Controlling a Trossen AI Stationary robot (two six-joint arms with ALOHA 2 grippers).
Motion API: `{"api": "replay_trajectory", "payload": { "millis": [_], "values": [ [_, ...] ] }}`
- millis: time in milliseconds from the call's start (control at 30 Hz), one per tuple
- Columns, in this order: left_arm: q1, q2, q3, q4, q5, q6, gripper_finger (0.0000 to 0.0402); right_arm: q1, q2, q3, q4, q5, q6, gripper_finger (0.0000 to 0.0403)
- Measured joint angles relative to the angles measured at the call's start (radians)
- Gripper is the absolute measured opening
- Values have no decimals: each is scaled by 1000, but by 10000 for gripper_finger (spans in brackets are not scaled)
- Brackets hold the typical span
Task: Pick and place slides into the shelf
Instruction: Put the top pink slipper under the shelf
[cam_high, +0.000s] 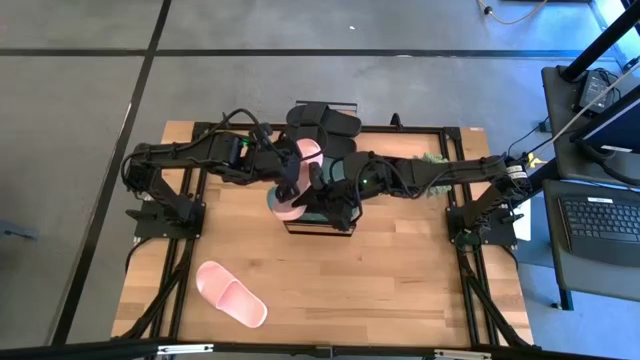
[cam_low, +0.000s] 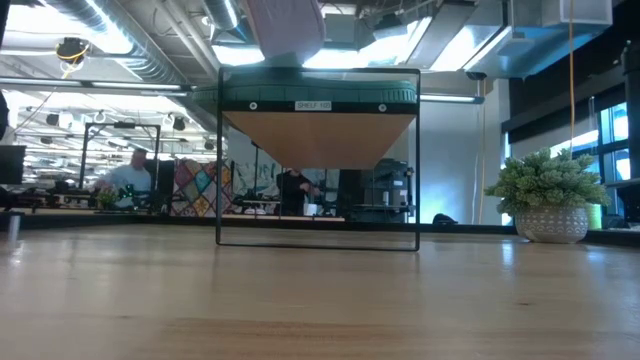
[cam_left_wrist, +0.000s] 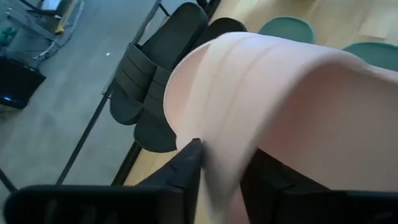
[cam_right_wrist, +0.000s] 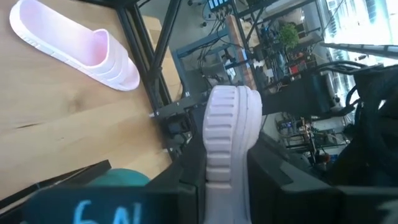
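While one pale pink slide lies loose near the table's front left, we log its mate, the held pink slide, above the shelf at mid-table. Right gripper: jaws clamped on its edge. Left gripper: fingers astride the strap, grip uncertain. Green slides sit on the shelf; black slides lie beyond. Risk, we judge: a one-sided hold could twist and drop it off the narrow shelf.

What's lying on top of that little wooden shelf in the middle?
A pale pink slide, gripped by both pincers above the shelf, and green slides. The arms cover most of the top, so anything else there is hidden.
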Motion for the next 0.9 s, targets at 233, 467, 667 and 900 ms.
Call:
{"api": "replay_trajectory", "payload": {
  "millis": [233, 467, 667, 900],
  "values": [
    [2, -5, 0, -55, -23, -2, 189, 10, -5, -1, -8, 70, -9, 73],
    [-1, -51, 0, -110, -67, -83, 213, 42, -67, -1, -75, 83, -5, 73],
    [-18, -86, 3, -72, -34, -91, 213, 85, -171, -1, -239, 106, 113, 71],
    [-49, -98, -6, -85, -72, 45, 215, 242, -312, -26, -402, 285, 254, 67]
  ]
}}
